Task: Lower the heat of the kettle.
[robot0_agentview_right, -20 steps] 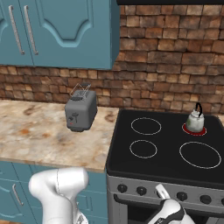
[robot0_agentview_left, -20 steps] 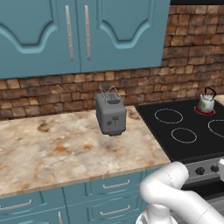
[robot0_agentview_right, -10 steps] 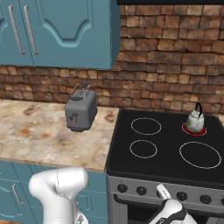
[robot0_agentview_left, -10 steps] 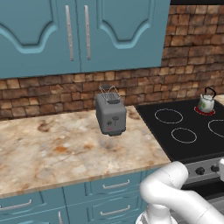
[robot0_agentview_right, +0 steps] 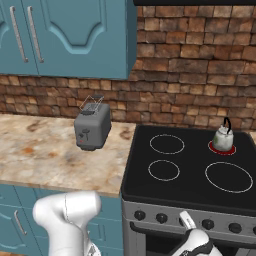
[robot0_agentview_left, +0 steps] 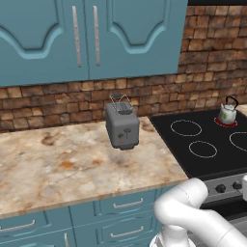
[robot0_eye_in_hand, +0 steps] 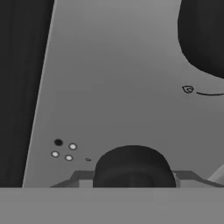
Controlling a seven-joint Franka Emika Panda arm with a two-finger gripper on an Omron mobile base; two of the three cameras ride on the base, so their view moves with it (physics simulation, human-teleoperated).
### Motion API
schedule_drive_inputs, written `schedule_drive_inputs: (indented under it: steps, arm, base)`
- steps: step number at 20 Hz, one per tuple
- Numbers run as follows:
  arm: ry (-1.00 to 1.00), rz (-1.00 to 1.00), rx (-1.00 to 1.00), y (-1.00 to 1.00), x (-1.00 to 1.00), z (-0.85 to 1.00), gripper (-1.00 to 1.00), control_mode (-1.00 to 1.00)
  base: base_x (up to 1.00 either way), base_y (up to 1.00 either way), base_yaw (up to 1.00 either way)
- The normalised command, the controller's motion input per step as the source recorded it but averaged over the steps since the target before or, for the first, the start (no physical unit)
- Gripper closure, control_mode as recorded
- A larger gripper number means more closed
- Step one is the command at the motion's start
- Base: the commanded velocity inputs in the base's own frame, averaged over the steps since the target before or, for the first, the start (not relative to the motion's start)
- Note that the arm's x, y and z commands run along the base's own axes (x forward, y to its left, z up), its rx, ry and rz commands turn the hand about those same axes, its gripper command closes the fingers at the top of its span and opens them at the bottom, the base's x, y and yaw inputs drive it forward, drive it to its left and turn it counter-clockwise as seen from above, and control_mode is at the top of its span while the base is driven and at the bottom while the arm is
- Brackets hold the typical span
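gripper [robot0_eye_in_hand: 132, 181] clamped on round black stove knob [robot0_eye_in_hand: 132, 168]
small silvery-green kettle [robot0_agentview_right: 223, 138] sits on glowing red back-right burner [robot0_agentview_right: 222, 148].

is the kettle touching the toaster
Apart. The right base view shows the kettle on the stove's far right burner and the toaster on the counter, burners between them.
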Motion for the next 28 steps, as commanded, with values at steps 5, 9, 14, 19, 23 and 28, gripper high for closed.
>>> schedule_drive_inputs:
  steps: [5,9,14,19,23,28]
  arm:
    - [0.02,-0.18,0.47,-0.01,-0.3,0.0,1.0,-1.0]
    - [0.11,-0.11,0.52,-0.18,-0.29,0.0,1.0,-1.0]
    - [0.12,-0.1,0.52,-0.12,-0.25,0.0,1.0,-1.0]
    - [0.12,-0.09,0.53,-0.09,-0.21,0.0,1.0,-1.0]
    - [0.12,-0.08,0.53,-0.04,-0.18,0.03,1.0,-1.0]
    - [0.11,-0.08,0.52,0.0,-0.1,0.15,1.0,-1.0]
  base:
    - [0.0,0.0,0.0]
    - [0.0,0.0,0.0]
    - [0.0,0.0,0.0]
    - [0.0,0.0,0.0]
    - [0.0,0.0,0.0]
    - [0.0,0.0,0.0]
